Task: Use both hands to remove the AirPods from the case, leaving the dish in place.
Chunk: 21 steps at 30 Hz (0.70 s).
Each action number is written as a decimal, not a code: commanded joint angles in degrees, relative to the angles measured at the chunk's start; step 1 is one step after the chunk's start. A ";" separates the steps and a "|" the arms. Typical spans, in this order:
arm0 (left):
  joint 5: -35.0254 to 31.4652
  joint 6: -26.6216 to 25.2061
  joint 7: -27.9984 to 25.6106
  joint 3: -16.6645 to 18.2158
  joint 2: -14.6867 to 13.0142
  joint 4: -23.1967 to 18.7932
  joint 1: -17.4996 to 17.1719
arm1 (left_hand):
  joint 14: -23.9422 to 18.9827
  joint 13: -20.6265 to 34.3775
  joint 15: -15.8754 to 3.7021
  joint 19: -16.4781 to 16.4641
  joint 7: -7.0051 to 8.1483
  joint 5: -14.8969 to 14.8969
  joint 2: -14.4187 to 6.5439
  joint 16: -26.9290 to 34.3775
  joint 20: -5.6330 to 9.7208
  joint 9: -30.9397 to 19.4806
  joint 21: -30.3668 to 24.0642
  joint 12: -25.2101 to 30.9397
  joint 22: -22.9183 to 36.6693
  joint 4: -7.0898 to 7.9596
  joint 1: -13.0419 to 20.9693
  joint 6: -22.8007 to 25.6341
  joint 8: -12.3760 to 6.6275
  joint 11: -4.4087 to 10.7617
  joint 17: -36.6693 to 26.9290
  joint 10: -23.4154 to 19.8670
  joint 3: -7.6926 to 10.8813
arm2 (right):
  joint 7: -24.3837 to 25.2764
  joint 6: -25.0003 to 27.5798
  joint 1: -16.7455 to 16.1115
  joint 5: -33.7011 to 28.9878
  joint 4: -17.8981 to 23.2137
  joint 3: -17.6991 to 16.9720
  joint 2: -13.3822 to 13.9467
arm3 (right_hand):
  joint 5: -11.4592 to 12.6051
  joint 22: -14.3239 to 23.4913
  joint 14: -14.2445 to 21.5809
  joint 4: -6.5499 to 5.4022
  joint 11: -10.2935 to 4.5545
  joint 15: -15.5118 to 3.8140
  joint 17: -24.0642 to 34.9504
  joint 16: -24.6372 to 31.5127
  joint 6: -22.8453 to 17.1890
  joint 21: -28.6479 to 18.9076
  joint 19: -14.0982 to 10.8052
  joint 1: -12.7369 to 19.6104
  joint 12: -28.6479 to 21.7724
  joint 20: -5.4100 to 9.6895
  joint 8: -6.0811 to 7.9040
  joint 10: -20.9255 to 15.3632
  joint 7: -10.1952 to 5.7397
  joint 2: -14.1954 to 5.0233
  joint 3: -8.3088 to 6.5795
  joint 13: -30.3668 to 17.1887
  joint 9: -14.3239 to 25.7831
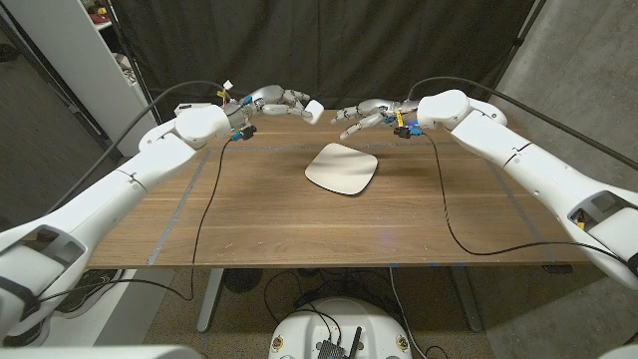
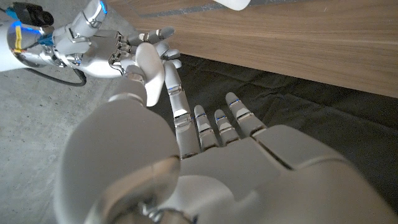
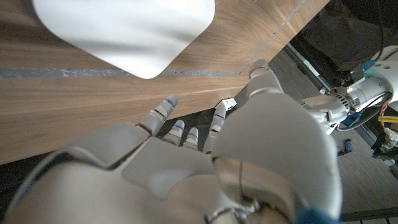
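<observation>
A wooden tabletop (image 1: 299, 214) seen from above, with two white robot arms reaching in from the near corners toward its far edge. A white dish (image 1: 342, 168), a rounded square, lies on the tabletop a little beyond its middle, nearer the far edge than the near one. Both hands are raised together above the far edge, just past the dish. The left hand (image 1: 282, 102) pinches a small white AirPods case (image 1: 313, 111) at its fingertips; the case is in the air, between the two hands, clear of the dish and the tabletop. The right hand (image 1: 363, 113) reaches toward the case with its fingers loosely spread and pointing at it, just beside it; whether those fingers touch the case cannot be told, and the hand seems to hold nothing. In the left wrist view the left hand's thumb and a finger (image 2: 176, 93) stretch toward the right hand, whose metal-jointed fingers meet them closely. Whether the case lid is up or down cannot be told. Thin black cables (image 1: 204, 214) trail across the tabletop from each wrist, and a dark curtain (image 1: 319, 45) hangs behind the far edge.
</observation>
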<state>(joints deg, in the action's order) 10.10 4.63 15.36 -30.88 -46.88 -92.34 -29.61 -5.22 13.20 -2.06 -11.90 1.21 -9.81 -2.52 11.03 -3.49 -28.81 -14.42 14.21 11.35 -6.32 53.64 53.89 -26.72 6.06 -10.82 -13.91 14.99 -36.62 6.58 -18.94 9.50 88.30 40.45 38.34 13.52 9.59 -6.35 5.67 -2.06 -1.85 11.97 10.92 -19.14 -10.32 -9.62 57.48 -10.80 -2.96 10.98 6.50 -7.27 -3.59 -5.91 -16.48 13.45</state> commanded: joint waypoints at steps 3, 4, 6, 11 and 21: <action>-8.62 -1.03 2.39 -2.80 0.08 -0.17 3.56 | 0.17 0.26 -1.54 -0.02 5.76 -0.64 -5.02 0.29 -0.07 0.88 0.16 0.56 0.06 0.23 4.38 5.12 -0.23 1.67 -0.14 -0.51 -0.72 | -13.70 -2.46 10.77 8.11 -18.02 3.11 -6.37 | -0.41 0.22 -0.68 -0.79 -0.04 -1.45 0.07 0.16 0.56 0.20 0.72 -1.58 -0.71 -0.04 -0.11 0.17 0.05 -0.73 0.24 -0.11 0.07; -8.75 -1.10 2.35 -2.78 0.09 -0.34 3.45 | 0.17 0.27 -1.51 0.03 6.02 -0.68 -4.99 0.30 -0.19 0.97 0.18 0.56 0.06 0.27 4.30 5.02 -0.11 1.66 -0.16 -0.50 -0.79 | -13.78 -2.70 10.99 8.20 -18.62 3.18 -6.62 | -0.44 0.22 -0.67 -0.84 -0.05 -1.46 0.08 0.18 0.56 0.19 0.75 -1.66 -0.74 0.01 -0.09 0.11 0.02 -0.78 0.25 -0.11 0.06; -8.81 -1.32 2.39 -2.72 0.08 -0.66 3.21 | 0.12 0.32 -1.69 0.02 6.63 -0.77 -4.84 0.35 -0.12 1.20 0.19 0.62 0.05 0.35 4.09 5.51 -0.13 1.99 -0.20 -0.62 -1.01 | -13.84 -2.99 11.28 8.53 -19.45 3.18 -7.05 | -0.65 0.23 -0.73 -1.15 -0.14 -1.47 0.12 0.28 0.36 0.11 0.84 -2.14 -0.86 0.08 0.06 -0.01 -0.41 -1.10 0.31 -0.12 0.05; -9.23 -1.34 1.12 -2.26 0.01 -2.19 1.83 | 0.03 0.42 -1.83 0.04 7.50 -1.00 -4.89 0.46 -0.23 1.62 0.22 0.86 0.05 0.56 3.74 5.36 0.27 2.88 -0.31 -1.21 -1.28 | -12.36 -3.49 11.31 8.45 -19.28 3.19 -7.56 | -1.55 0.22 -0.44 -1.62 0.10 -1.37 0.04 0.73 -1.29 -0.23 0.94 -3.28 -1.67 0.23 0.89 -1.49 -0.70 -1.73 0.56 -0.10 -0.03; -9.18 -2.38 -1.66 -1.25 0.53 -3.30 -0.32 | -0.85 0.60 -2.54 -0.27 8.39 -1.26 -4.95 0.86 -0.11 1.86 0.11 1.24 0.07 0.84 3.28 6.16 0.20 3.16 -0.44 -2.15 -1.66 | -7.75 -2.25 9.59 7.62 -14.90 3.05 -6.86 | -2.74 0.17 1.77 -1.24 1.34 -1.15 -0.36 1.58 -8.36 -0.85 -0.69 -3.71 -3.53 0.67 3.30 -6.72 1.55 -2.88 0.39 0.14 0.10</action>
<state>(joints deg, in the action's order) 1.76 3.23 16.27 -32.96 -46.73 -94.08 -28.00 -5.36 13.54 -2.16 -11.89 2.54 -10.64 -3.88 11.47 -3.48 -26.80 -14.20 14.86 11.34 -5.43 53.49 52.56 -26.37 9.02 -11.10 -15.67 13.35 -47.48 3.74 -8.90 16.98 71.31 43.38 31.64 10.96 9.58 -5.18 4.39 -0.93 -2.16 11.71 12.09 -25.42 -10.81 -9.46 54.04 -13.75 -2.14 13.51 1.09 -5.13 -5.96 -5.29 -16.23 13.30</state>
